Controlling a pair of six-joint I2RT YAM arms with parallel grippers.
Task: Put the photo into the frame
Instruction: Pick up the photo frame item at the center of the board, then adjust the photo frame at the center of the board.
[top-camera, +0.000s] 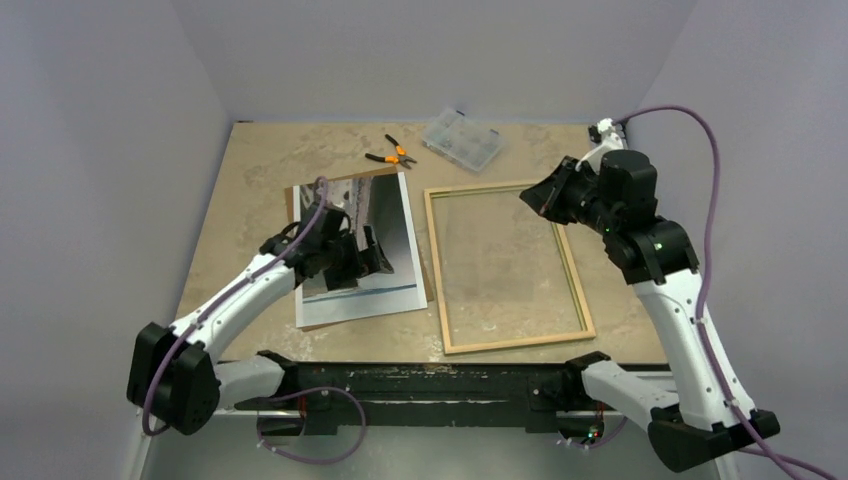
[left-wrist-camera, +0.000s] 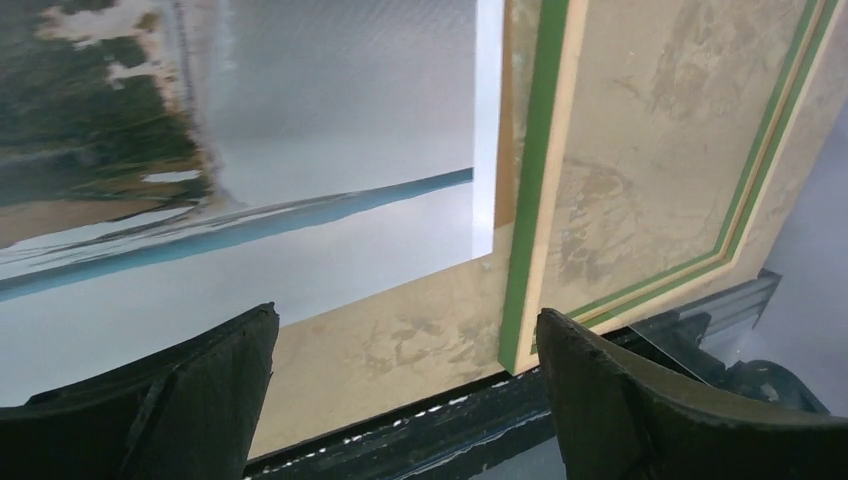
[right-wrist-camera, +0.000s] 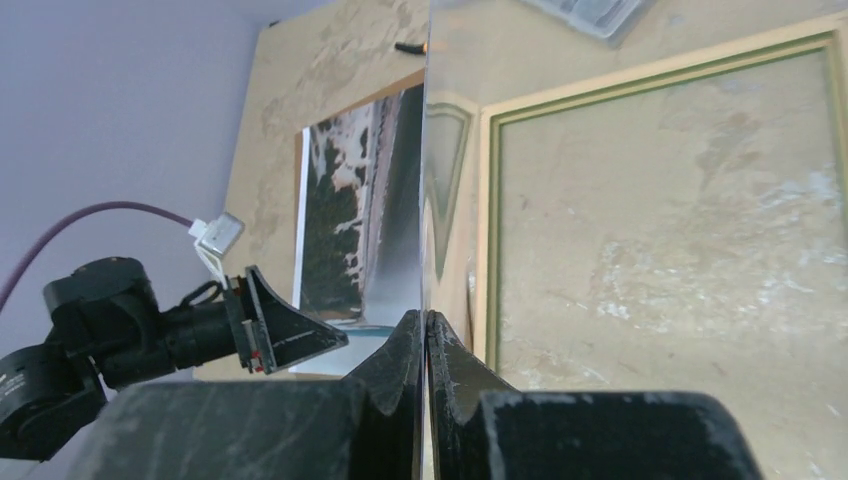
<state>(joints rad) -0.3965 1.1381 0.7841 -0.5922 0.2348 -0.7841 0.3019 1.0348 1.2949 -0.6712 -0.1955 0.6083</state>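
Observation:
The photo (top-camera: 385, 230) lies face up left of centre, on a brown backing sheet (top-camera: 292, 200). The frame (top-camera: 505, 345) lies flat to its right, pale wood side up; its green edge shows in the left wrist view (left-wrist-camera: 530, 200). My left gripper (top-camera: 375, 262) is open and empty, just above the photo's (left-wrist-camera: 330, 130) near right part. My right gripper (top-camera: 535, 198) is high above the table. In the right wrist view it (right-wrist-camera: 427, 325) is shut on a thin clear pane (right-wrist-camera: 427, 150), seen edge-on and reflecting the frame (right-wrist-camera: 485, 200).
Orange-handled pliers (top-camera: 392, 155) and a clear plastic parts box (top-camera: 462, 140) lie at the back of the table. A black rail (top-camera: 430, 380) runs along the near edge. Walls close in on both sides.

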